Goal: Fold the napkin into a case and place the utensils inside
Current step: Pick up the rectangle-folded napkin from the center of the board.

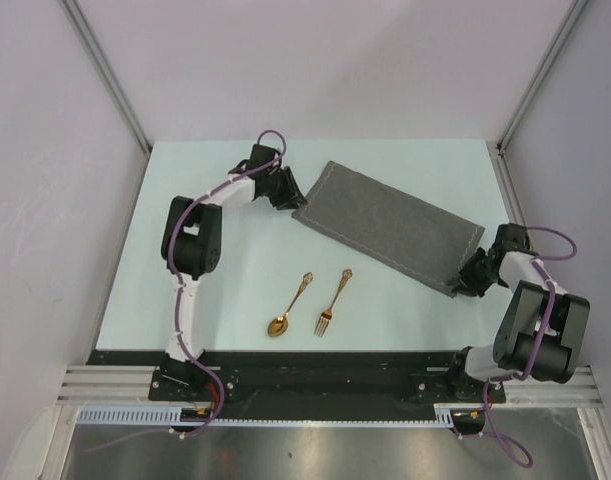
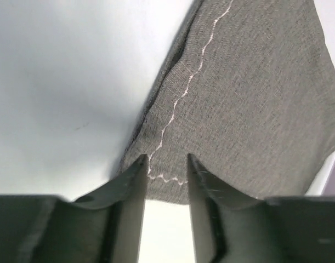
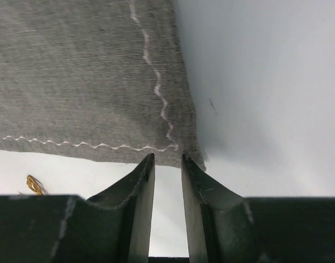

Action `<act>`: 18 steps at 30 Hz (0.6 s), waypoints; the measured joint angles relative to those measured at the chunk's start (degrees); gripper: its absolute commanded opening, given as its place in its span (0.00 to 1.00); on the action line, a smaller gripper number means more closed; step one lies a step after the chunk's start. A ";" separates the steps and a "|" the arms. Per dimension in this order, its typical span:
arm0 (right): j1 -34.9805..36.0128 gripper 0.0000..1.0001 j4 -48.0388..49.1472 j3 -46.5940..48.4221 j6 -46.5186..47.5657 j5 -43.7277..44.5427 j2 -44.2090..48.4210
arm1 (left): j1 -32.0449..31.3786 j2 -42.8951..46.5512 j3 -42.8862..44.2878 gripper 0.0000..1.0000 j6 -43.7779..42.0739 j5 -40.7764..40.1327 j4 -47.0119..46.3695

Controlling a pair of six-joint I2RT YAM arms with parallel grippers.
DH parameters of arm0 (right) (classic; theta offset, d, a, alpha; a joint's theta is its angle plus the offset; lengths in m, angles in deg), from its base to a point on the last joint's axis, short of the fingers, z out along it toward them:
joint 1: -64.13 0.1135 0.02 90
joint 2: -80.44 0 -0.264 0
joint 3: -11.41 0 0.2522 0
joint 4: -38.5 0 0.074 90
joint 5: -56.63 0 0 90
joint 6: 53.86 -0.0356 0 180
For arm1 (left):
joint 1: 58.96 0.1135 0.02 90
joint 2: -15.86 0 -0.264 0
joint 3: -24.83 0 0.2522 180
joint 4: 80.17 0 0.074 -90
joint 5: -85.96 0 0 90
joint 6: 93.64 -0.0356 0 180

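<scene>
At two corners of the napkin (image 1: 390, 228), left fingers (image 2: 131, 192) and right fingers (image 3: 142, 192) stand narrowly parted, empty. It looks soft and limp; pinch the corners.

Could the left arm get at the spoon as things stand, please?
Probably yes: the spoon lies uncovered beside the fork, and the left gripper, at a corner of the napkin, has a clear path.

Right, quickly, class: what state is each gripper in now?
Left gripper: open, napkin corner between its jaws.
Right gripper: open, at the napkin's edge.
</scene>
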 measured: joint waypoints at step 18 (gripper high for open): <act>4.46 0.41 -3.98 5.66 2.49 1.51 9.16 | -1.95 5.84 0.44 0.68 -11.43 -11.41 9.29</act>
